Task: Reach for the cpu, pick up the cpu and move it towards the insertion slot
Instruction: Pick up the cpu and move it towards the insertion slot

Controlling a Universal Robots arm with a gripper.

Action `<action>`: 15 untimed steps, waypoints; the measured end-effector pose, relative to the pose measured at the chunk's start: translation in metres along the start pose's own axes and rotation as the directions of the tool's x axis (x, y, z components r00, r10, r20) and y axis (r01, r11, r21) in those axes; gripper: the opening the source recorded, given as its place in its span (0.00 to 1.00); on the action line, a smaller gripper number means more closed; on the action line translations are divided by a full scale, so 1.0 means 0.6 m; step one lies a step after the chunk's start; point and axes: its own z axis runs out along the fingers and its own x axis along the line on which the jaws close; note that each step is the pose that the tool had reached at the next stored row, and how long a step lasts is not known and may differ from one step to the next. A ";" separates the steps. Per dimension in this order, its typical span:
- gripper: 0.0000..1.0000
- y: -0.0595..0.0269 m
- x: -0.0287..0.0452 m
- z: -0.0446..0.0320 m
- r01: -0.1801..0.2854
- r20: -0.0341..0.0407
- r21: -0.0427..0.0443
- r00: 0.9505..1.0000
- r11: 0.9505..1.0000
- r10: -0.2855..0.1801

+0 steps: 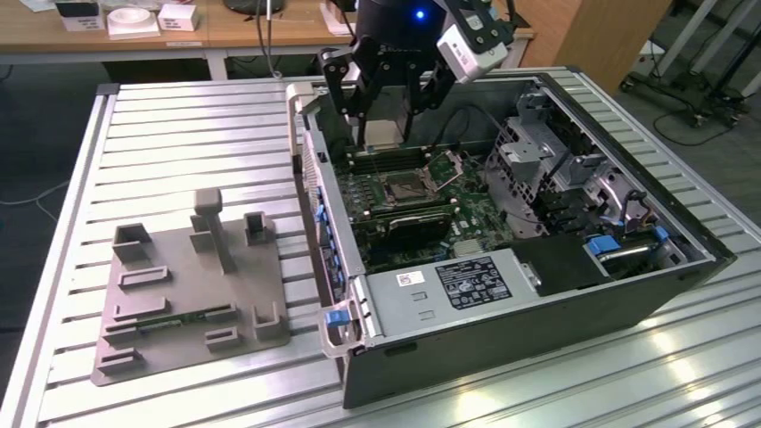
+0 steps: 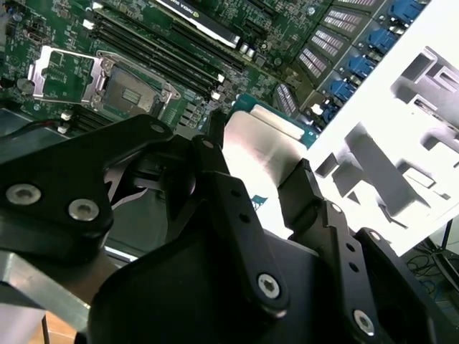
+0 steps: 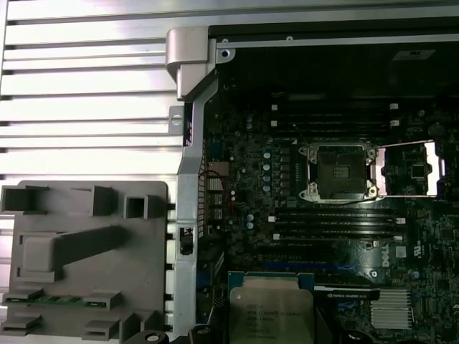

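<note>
My gripper (image 1: 382, 132) hangs above the motherboard in the open computer case, shut on the cpu (image 1: 380, 135), a flat silvery square held upright between the black fingers (image 2: 215, 154). In the second wrist view the cpu (image 2: 264, 143) shows its pale metal top between both fingers. In the first wrist view the cpu (image 3: 271, 315) is off to one side of the insertion slot (image 3: 337, 170). The insertion slot (image 1: 398, 189) lies on the green motherboard, below the held chip and nearer the camera, with its hinged frame plate (image 1: 447, 166) swung open. Its dark centre (image 2: 133, 89) is uncovered.
The case wall (image 1: 312, 192) stands between the motherboard and the grey plastic fixture (image 1: 191, 285), which lies on the slatted metal table (image 1: 178, 134) and holds a green memory stick (image 1: 178, 318). Long memory slots (image 3: 333, 222) flank the socket. A white-labelled silver-grey box (image 1: 470, 281) and a drive cage (image 1: 535, 152) fill the case.
</note>
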 end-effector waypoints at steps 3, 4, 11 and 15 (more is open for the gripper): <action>0.55 0.000 -0.001 0.000 0.000 0.000 0.000 1.000 1.000 0.000; 0.55 0.000 -0.001 0.000 0.000 0.000 0.000 1.000 1.000 0.000; 0.55 0.001 -0.004 0.001 0.000 0.000 0.000 1.000 1.000 0.000; 0.55 0.002 -0.005 0.001 0.000 0.000 0.000 1.000 1.000 0.000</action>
